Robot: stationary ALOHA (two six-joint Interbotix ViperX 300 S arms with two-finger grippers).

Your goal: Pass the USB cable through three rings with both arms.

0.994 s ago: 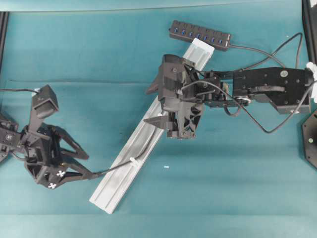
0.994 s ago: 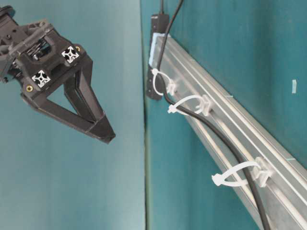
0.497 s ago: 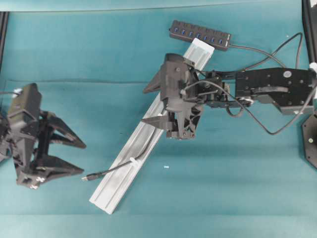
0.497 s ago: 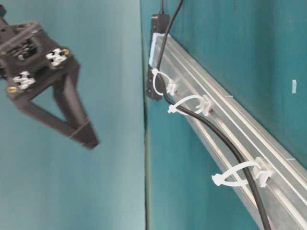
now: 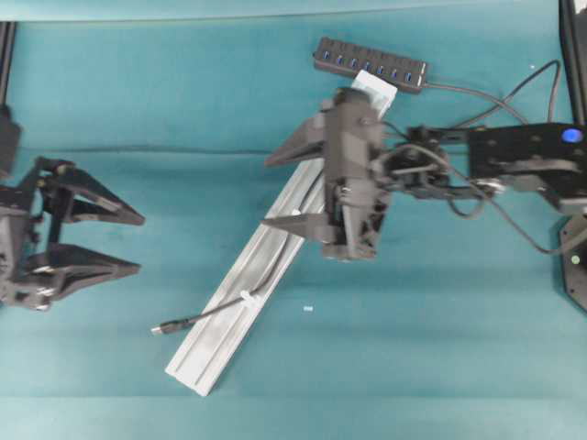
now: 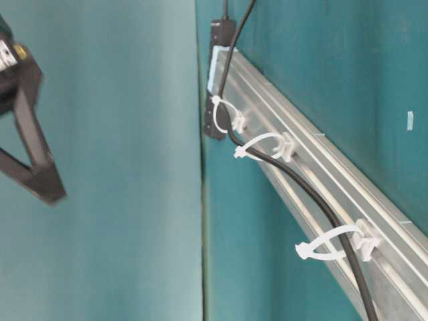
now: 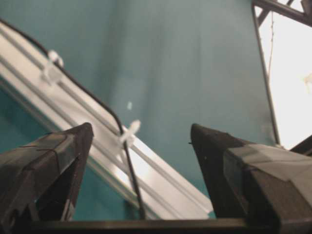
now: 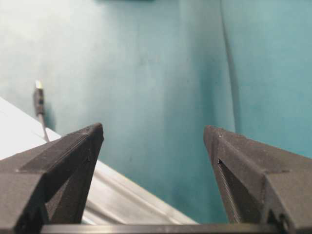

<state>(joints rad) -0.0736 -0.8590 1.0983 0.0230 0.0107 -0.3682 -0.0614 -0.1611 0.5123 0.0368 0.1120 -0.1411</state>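
The USB cable [image 5: 206, 313] lies along the silver rail [image 5: 223, 335]; its plug [image 5: 161, 327] rests on the cloth left of the rail's near end. In the table-level view the cable [image 6: 314, 197] passes under the three rings: one [image 6: 223, 115], a second [image 6: 262, 144] and a third [image 6: 329, 243]. My left gripper [image 5: 139, 243] is open and empty, well left of the plug, with cable [image 7: 132, 170] and a ring [image 7: 127, 135] seen between its fingers. My right gripper [image 5: 266, 192] hangs open and empty over the rail's middle; the plug [image 8: 38, 100] shows beyond its left finger.
A black multi-port hub [image 5: 371, 63] with blue sockets lies at the rail's far end, its cord [image 5: 495, 101] looping right. One left finger [image 6: 32, 150] shows at the table-level view's left edge. A small white scrap [image 5: 308, 309] lies right of the rail.
My left gripper has drawn back to the left and upward, away from the plug, which stays on the cloth. The right gripper has risen a little over the rail.
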